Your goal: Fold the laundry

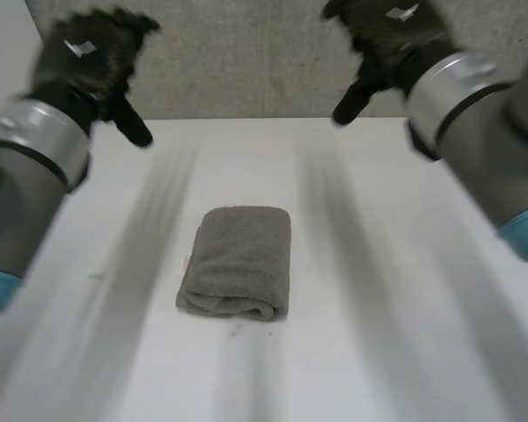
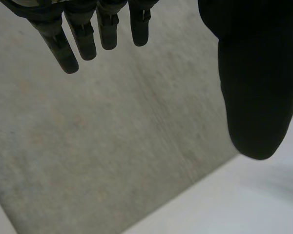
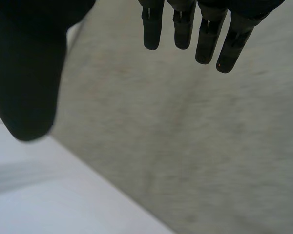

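Nearest you, your left arm (image 1: 26,176) is entering at the left edge of the frame and your right arm (image 1: 484,141) at the right edge. Between them, just below centre, the grey towel (image 1: 238,262) is lying folded into a thick rectangle on the white desk (image 1: 405,334). Farther off, your left hand (image 1: 88,57) is hovering at upper left and your right hand (image 1: 392,35) at upper right, both well apart from the towel. In each wrist view the fingers (image 2: 85,41) (image 3: 183,31) are hanging straight, spread from the thumb, holding nothing, with a grey surface (image 2: 112,146) lying beyond the desk's edge.
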